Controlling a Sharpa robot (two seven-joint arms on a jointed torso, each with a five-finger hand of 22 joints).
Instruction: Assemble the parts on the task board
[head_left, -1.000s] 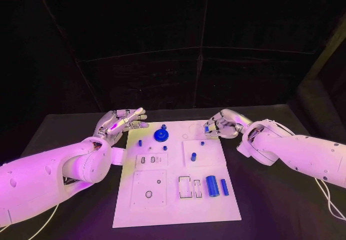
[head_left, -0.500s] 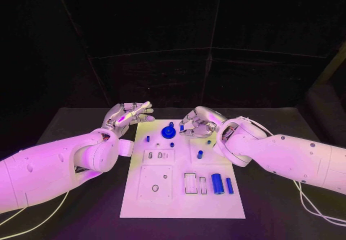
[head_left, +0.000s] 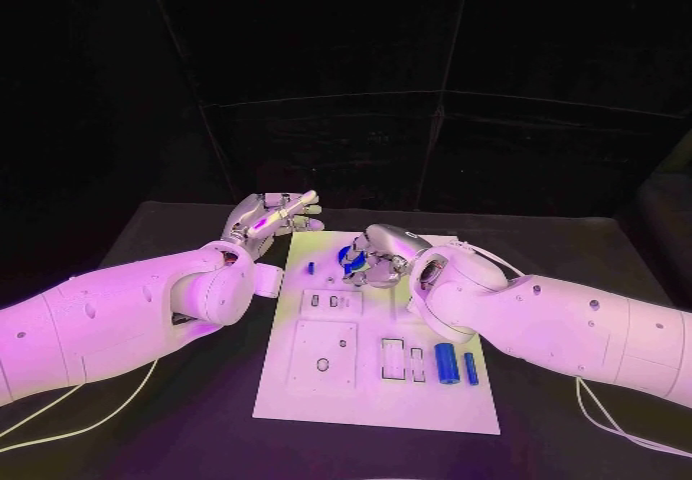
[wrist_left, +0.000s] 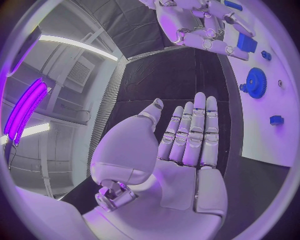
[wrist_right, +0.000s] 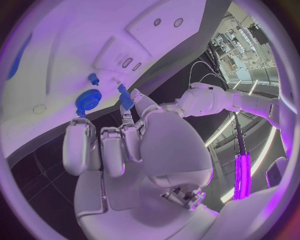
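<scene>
The right robot hand (head_left: 378, 262) pinches a small blue peg (wrist_right: 125, 96) over the task board (head_left: 378, 395), near the blue gear (head_left: 351, 259). The peg looks light, rigid and slippery, best pinched across its sides. The left robot hand (head_left: 274, 217) hovers flat, holding nothing.

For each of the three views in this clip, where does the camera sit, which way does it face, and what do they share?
Head view: on the robot's head, looking down at the task board; both arms come in, left hand beside the board, right hand over its far end.
Left wrist view: behind the left hand, open and flat, facing along the board's edge.
Right wrist view: behind the right hand, which pinches a small blue part, facing the board.
Shared: the blue gear shows in all three.
</scene>
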